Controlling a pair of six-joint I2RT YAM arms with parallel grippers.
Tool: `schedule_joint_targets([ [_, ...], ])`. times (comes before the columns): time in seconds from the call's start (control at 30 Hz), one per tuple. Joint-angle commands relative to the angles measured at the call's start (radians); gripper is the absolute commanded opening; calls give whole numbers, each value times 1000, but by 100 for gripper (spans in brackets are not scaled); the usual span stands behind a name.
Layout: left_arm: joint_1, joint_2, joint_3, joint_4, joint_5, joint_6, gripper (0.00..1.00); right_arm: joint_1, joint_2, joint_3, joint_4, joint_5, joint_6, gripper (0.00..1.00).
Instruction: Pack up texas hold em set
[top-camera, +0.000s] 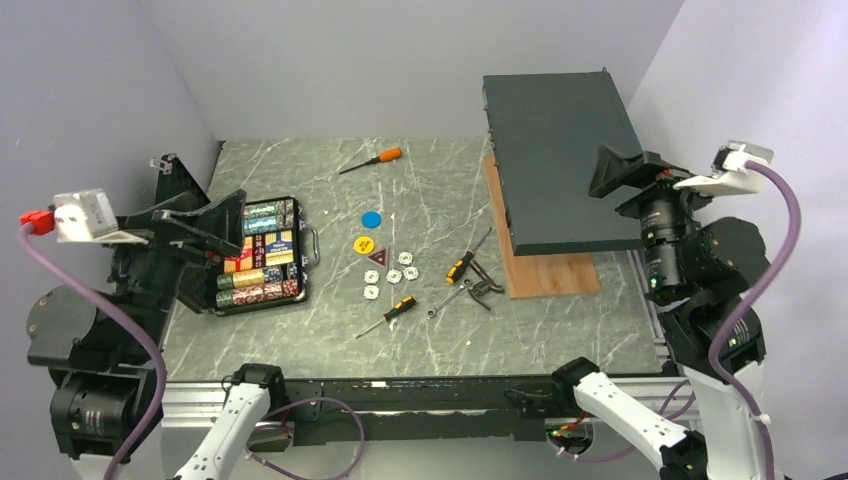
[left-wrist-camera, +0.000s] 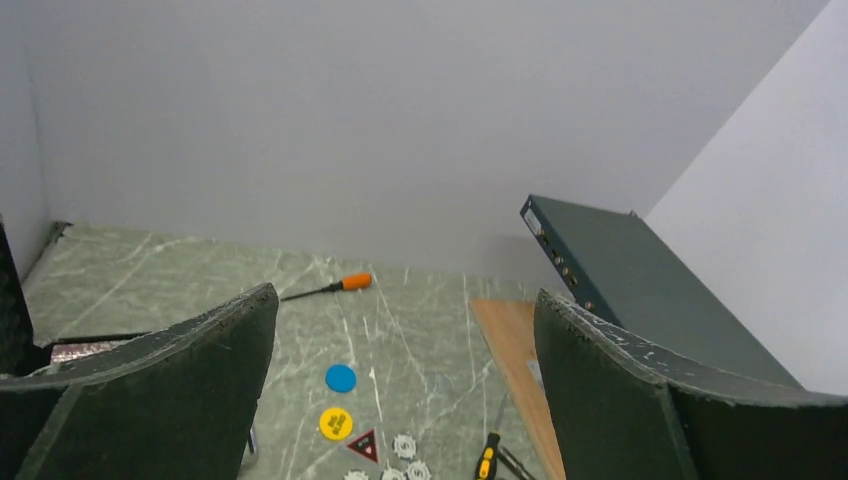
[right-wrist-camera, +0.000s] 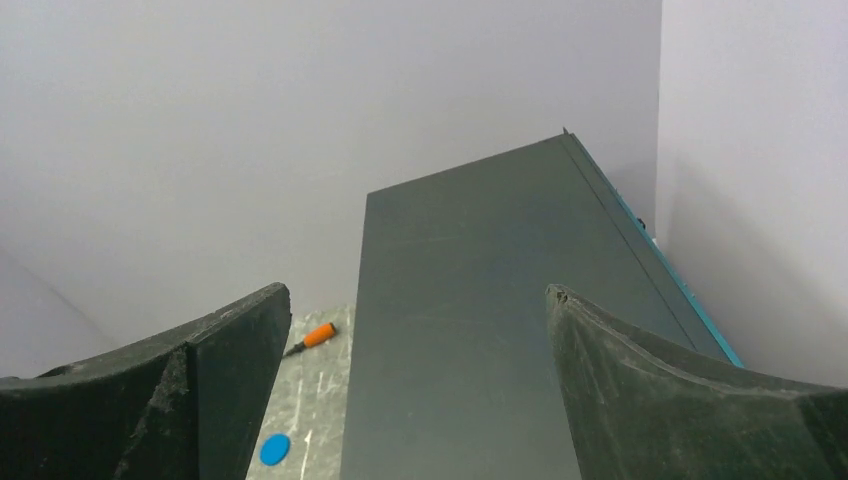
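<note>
The small black case (top-camera: 262, 256) lies open at the table's left, with rows of multicoloured chips in it. Its lid is mostly hidden behind the left arm. To its right lie loose discs: a blue disc (top-camera: 371, 220), a yellow disc (top-camera: 364, 243), a dark red triangle (top-camera: 377, 257) and several white chips (top-camera: 395, 275). My left gripper (top-camera: 215, 225) hangs open over the case's left side, holding nothing. The left wrist view looks between its open fingers (left-wrist-camera: 405, 300) at the blue disc (left-wrist-camera: 341, 378) and the yellow disc (left-wrist-camera: 336, 423). My right gripper (top-camera: 612, 175) is open and empty above the large dark box.
A large dark flat box (top-camera: 555, 160) rests tilted on a wooden board (top-camera: 545, 272) at the right. An orange-handled screwdriver (top-camera: 372, 159) lies at the back. Two yellow-handled screwdrivers (top-camera: 460, 266), a wrench and hex keys (top-camera: 482, 287) lie mid-table.
</note>
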Motion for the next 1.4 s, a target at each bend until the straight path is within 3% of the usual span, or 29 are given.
schedule_joint_targets([
  [0.0,5,47,-10,-48,88,-2,99,-4,44,37,-27,49,23,100],
  [0.1,5,65,-36,-92,135,14,99,-3,30,20,-12,57,21,100],
  [0.2,5,75,-78,-141,180,33,99,-3,-40,-67,61,-88,-23,100],
  [0.3,5,87,-137,-190,225,50,99,-3,-119,-156,148,-107,39,100],
  [0.4,5,93,-209,-219,282,51,99,-3,-117,-120,89,-68,68,100],
  [0.63,-29,110,-571,-54,562,-48,99,-2,-54,-51,3,-135,125,100],
  [0.77,-233,200,-668,21,400,-99,99,-2,32,3,-84,-296,108,100],
  [0.93,-397,434,-609,-29,67,-80,99,-2,172,71,-220,-649,57,100],
  [1.07,-406,685,-474,-105,-68,-236,99,-3,155,-1,-208,-678,88,100],
  [1.2,-407,892,-384,-62,-51,-411,99,-2,94,-63,-159,-664,90,100],
  [1.37,-406,1112,-201,-84,-116,-474,99,-3,70,-39,-192,-630,51,100],
])
